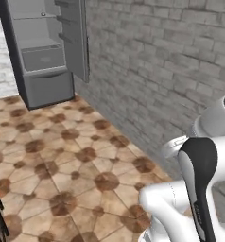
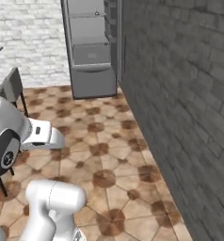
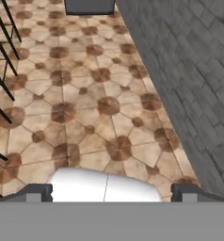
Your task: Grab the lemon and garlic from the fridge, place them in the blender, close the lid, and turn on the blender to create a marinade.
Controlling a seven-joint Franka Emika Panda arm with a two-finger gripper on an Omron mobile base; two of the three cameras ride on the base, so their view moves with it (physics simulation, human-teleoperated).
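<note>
**One long floor still between us and the fridge**

Nearest, our gripper (image 3: 112, 195) hangs empty, jaws spread wide, over the tiled floor (image 3: 85, 94). The brick wall (image 2: 180, 94) runs along our right. Far ahead stands the fridge (image 2: 91, 52), door open, shelves and drawer showing. We cannot make out the lemon inside. We judge the base must drive straight forward first.

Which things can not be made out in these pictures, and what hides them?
- Fridge contents: left and right base views, too far and small; only a tiny speck sits on the upper shelf, kind unclear.
- Fridge top: cut off by the upper edge in both base views.
- Gripper: hand view shows only its finger tips, standing wide apart; the rest is cut off by the bottom edge.
</note>
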